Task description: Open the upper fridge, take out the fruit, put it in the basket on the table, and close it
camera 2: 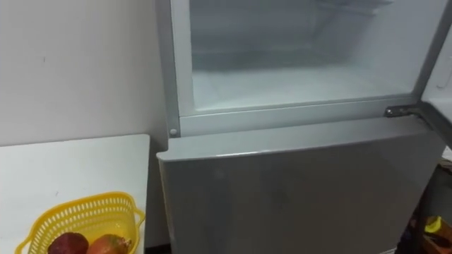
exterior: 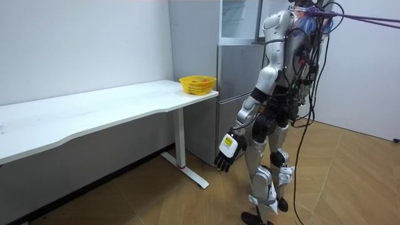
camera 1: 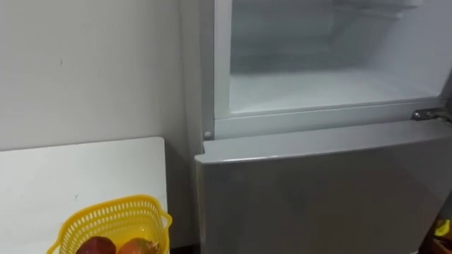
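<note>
Loosely open, left hand [exterior: 228, 152] hanging empty, well below the upper fridge [camera 1: 325, 88]

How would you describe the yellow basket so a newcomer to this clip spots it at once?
Find the tall grey fridge with its upper compartment open. Left of it stands a long white table, and on the end nearest the fridge sits the yellow perforated plastic basket. Its bright colour and the reddish fruit inside set it apart.
</note>
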Available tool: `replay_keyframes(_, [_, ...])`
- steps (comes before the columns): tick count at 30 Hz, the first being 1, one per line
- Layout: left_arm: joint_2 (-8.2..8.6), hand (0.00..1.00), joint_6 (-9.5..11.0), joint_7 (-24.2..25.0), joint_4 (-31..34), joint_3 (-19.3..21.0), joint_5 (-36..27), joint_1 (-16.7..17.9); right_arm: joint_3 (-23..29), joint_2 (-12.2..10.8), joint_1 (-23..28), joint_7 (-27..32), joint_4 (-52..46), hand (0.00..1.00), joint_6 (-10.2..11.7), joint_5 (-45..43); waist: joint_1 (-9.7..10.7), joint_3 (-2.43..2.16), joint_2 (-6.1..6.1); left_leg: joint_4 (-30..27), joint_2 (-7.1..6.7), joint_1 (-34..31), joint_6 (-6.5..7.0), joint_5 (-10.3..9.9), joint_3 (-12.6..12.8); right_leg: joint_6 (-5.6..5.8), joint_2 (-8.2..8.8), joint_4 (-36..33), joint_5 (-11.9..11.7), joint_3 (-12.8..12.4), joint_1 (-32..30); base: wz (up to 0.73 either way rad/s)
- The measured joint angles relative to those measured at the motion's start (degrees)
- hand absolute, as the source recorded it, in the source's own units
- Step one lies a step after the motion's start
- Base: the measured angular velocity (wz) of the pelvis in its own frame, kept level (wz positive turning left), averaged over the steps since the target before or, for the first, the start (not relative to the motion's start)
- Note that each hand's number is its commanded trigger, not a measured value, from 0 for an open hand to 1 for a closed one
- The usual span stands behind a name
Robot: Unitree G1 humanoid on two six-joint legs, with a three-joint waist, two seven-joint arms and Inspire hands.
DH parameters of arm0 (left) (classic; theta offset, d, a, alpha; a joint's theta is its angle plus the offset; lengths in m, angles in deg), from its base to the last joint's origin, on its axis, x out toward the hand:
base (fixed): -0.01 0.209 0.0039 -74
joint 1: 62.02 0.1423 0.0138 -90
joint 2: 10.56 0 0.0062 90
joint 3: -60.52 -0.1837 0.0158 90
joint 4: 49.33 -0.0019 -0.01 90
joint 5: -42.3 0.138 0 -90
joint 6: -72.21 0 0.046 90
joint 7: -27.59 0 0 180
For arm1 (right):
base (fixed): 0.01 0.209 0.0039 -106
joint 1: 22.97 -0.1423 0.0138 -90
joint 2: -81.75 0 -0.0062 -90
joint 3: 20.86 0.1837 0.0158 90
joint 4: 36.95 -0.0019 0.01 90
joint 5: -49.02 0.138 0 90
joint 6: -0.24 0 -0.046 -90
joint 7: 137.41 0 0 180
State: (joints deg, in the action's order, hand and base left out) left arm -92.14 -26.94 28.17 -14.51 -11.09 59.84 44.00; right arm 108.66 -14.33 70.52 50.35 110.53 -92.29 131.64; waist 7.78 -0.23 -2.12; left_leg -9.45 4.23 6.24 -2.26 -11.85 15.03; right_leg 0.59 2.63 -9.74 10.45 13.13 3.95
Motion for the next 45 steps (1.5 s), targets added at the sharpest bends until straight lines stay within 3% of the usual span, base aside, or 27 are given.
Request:
replay_keyframes(7, [0.02,0.0,1.8,-1.0,1.4,0.0,0.0,-0.3,1.9,0.8,-0.6,5.0,-23.1,0.0,2.9,3.2,1.1,-0.16,-0.35,-0.1,-0.02,-1.2,0.02,0.0,0.0,-0.01,0.14,-0.5,0.0,0.0,-1.6,-0.01])
replay_keyframes(9, [-0.08,0.0,2.1,-1.1,1.4,0.0,0.0,0.0,2.4,2.7,-2.5,5.3,-28.7,0.0,3.6,2.7,1.6,-0.11,-0.62,-0.2,0.01,-1.7,0.02,0.0,0.0,-0.05,0.09,-1.0,0.0,0.2,-2.0,0.0])
replay_keyframes(12, [-0.23,0.0,2.3,-1.1,1.2,0.0,0.0,0.0,2.3,3.6,-2.5,5.3,-34.5,0.0,5.0,1.3,1.4,-0.03,-1.24,-0.2,0.08,-1.9,0.02,0.0,0.0,-0.06,0.11,-0.7,0.0,0.2,-2.0,0.03])
replay_keyframes(17, [-0.18,0.0,3.4,-1.1,-0.1,-0.2,0.0,0.5,2.2,3.6,-2.6,5.3,-42.1,0.0,6.4,0.0,1.0,-0.05,-1.02,0.0,0.03,-1.6,0.02,0.0,0.3,-0.05,0.02,-0.9,0.0,-0.5,-2.2,-0.07])
replay_keyframes(18, [-0.1,0.0,3.4,-1.1,-0.4,-0.2,0.0,0.5,2.2,3.6,-2.6,5.3,-44.1,0.0,6.6,-0.5,1.1,-0.32,-0.49,0.0,0.02,-1.6,0.02,0.0,0.1,-0.05,0.05,-0.9,0.0,-0.5,-2.3,-0.04])
replay_keyframes(22, [0.12,0.0,4.0,-1.1,-0.5,-0.2,0.0,0.6,2.3,3.6,-2.6,3.6,-49.1,0.0,7.0,-0.7,1.2,-0.37,-0.03,-0.1,0.08,-1.6,0.02,0.0,0.0,-0.06,-0.01,-0.9,0.0,-0.5,-2.2,0.0])
replay_keyframes(27, [0.23,0.0,5.7,0.0,-0.5,-0.3,0.0,1.2,1.6,3.9,-3.7,1.4,-57.4,0.0,9.0,-2.6,-0.2,-0.41,0.28,-0.3,0.11,-1.6,0.02,0.0,0.4,-0.09,0.15,-1.1,0.0,-0.6,-2.5,-0.03])
replay_keyframes(31, [0.24,0.0,7.3,-0.5,-3.0,-0.5,-1.1,1.3,0.2,3.9,-3.7,0.9,-63.2,0.0,9.2,-7.6,-0.4,-0.36,0.2,-0.2,0.08,-1.8,0.02,0.0,0.3,-0.16,0.13,-1.1,0.1,-0.8,-2.8,0.0])
replay_keyframes(34, [0.25,0.0,7.5,-1.7,-5.4,-0.5,-1.1,1.3,0.0,4.0,-3.7,2.1,-65.1,0.0,9.9,-14.1,-0.4,-0.32,0.11,-0.3,0.07,-2.0,0.02,0.0,0.3,-0.15,0.36,-1.2,0.1,-0.3,-2.9,0.04])
replay_keyframes(43, [-0.01,0.0,9.3,-2.2,-5.6,-0.6,-0.5,1.3,-1.2,4.2,-3.6,13.5,-76.7,0.0,10.0,-58.4,-0.3,-0.18,0.05,-0.4,0.05,-2.6,-0.02,0.1,0.0,-0.31,0.25,-3.1,0.3,-0.6,-4.4,-0.03])
replay_keyframes(45, [-0.42,0.0,9.6,-2.2,-5.7,-0.6,-0.4,1.3,-2.2,6.2,-3.6,17.6,-80.6,0.0,10.1,-70.6,-0.3,0.12,-0.81,-0.4,0.08,-2.5,-0.03,0.1,0.0,-0.34,0.2,-2.9,0.3,-0.6,-4.4,0.0])
